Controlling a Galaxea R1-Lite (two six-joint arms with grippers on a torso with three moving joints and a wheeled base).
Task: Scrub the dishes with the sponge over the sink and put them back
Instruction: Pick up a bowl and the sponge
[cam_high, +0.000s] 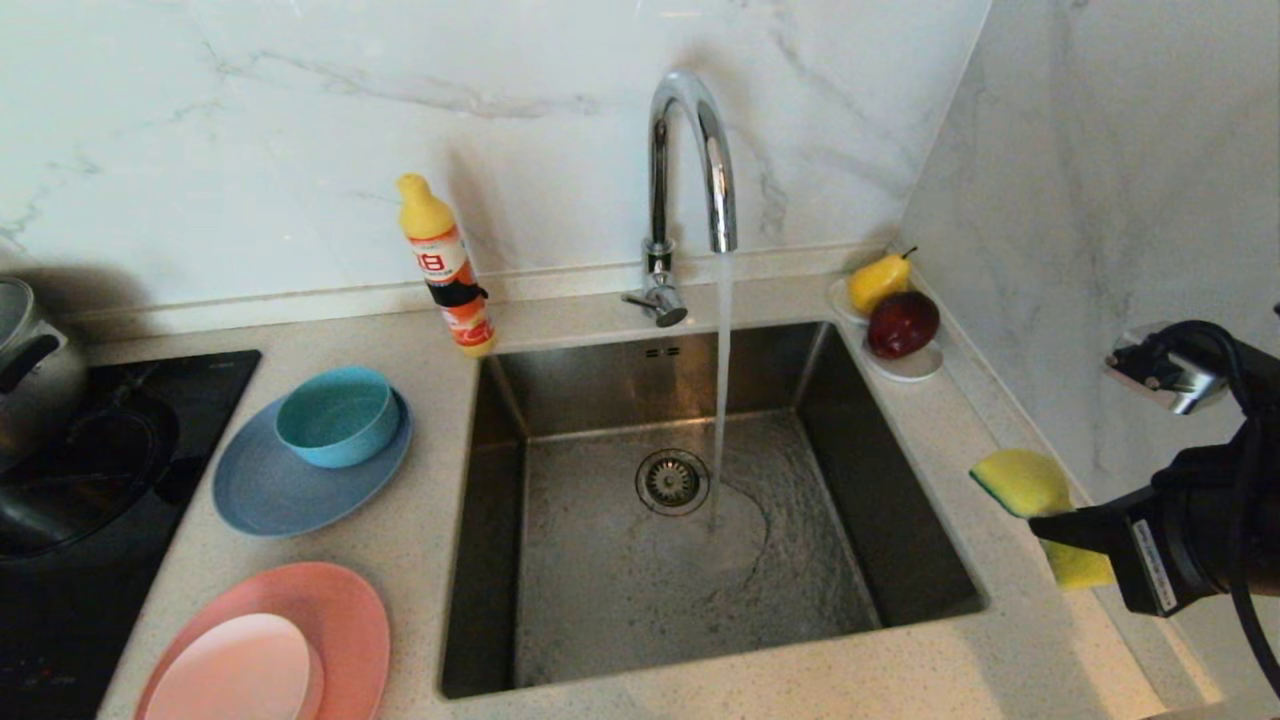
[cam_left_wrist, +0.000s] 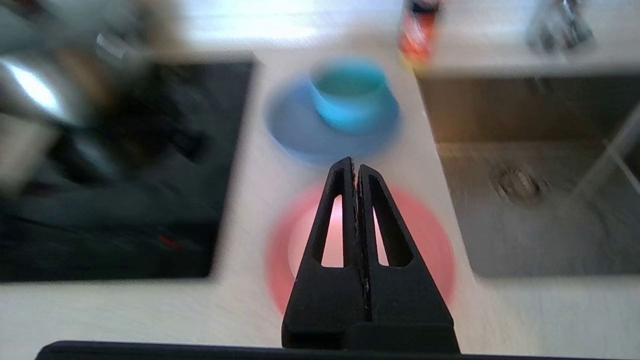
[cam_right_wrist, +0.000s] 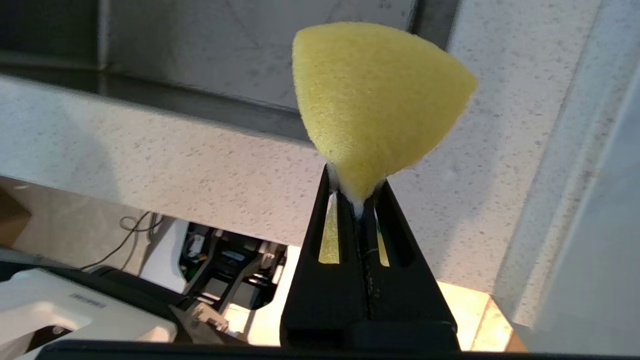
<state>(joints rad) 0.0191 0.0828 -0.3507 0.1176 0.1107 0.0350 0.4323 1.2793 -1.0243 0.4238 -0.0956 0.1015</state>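
My right gripper (cam_right_wrist: 358, 202) pinches the bent yellow foam sponge (cam_right_wrist: 372, 100) beside the square steel sink (cam_high: 500, 560) by its middle; it may slip (wet scrubbing); left gripper (cam_left_wrist: 355, 167) closed, empty.

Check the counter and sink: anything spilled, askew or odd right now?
One thing: the chrome gooseneck tap runs into the steel sink with no dish under it. The orange detergent bottle leans. Nothing spilled; the right gripper pinches the yellow sponge.
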